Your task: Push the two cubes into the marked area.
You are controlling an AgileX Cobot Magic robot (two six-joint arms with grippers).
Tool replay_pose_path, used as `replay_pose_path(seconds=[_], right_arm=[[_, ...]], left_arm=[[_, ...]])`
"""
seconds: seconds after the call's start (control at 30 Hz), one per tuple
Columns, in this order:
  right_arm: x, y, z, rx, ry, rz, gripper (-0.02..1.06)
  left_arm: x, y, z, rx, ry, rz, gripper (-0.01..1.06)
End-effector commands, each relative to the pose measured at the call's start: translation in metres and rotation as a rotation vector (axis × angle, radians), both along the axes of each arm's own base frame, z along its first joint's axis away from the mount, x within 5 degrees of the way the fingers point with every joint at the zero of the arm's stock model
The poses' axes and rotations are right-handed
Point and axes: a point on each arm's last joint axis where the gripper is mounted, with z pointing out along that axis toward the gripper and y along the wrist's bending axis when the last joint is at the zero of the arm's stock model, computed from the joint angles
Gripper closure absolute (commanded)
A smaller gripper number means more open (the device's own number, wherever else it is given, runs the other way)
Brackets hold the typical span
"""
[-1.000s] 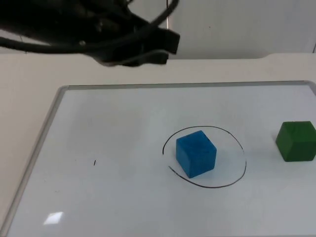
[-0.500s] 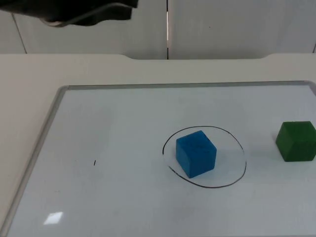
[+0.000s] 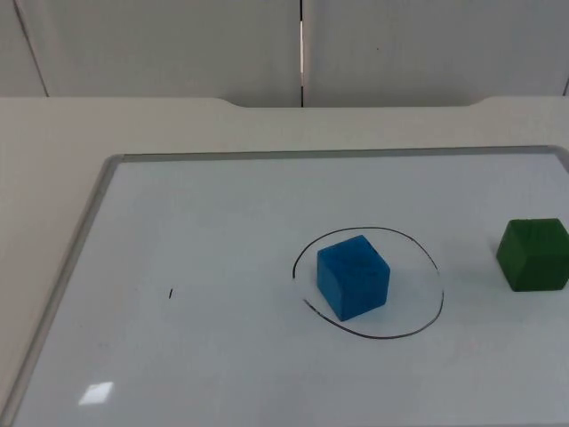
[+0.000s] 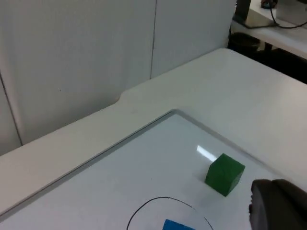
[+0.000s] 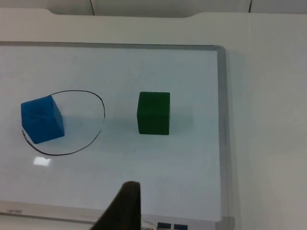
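Blue cube inside drawn ring, toward its left edge. Green cube outside, right of ring, bare whiteboard between; board's right frame close by. Left end effector, right end effector: spread or pressed together, can't tell.

The left arm has pulled back out of the top view, up and to the left.

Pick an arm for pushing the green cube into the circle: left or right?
Right, probably. The green cube sits outside the drawn circle on the robot's right side, while the blue cube is already inside. The right wrist view looks straight down on the green cube, so that arm seems nearer.
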Motion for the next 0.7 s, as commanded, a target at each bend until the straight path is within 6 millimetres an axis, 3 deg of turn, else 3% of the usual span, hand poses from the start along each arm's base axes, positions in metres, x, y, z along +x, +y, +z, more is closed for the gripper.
replay_pose_path(seconds=[0.0,0.27,0.5,0.67], right_arm=[[0.0,0.0,-0.001,0.003,-0.005,-0.002,-0.01],[0.0,0.0,-0.001,0.003,-0.005,-0.002,-0.01],[0.0,0.0,-0.001,0.003,-0.005,-0.002,-0.01],[0.0,0.0,-0.001,0.004,-0.004,-0.008,-0.01]], left_arm=[[-0.013,0.009,0.001,0.051,-0.007,0.003,1.05],[-0.04,0.026,0.001,0.092,-0.019,0.026,1.05],[-0.064,0.043,-0.022,0.095,0.037,0.083,1.05],[-0.085,0.055,-0.028,0.122,0.063,0.096,1.05]])
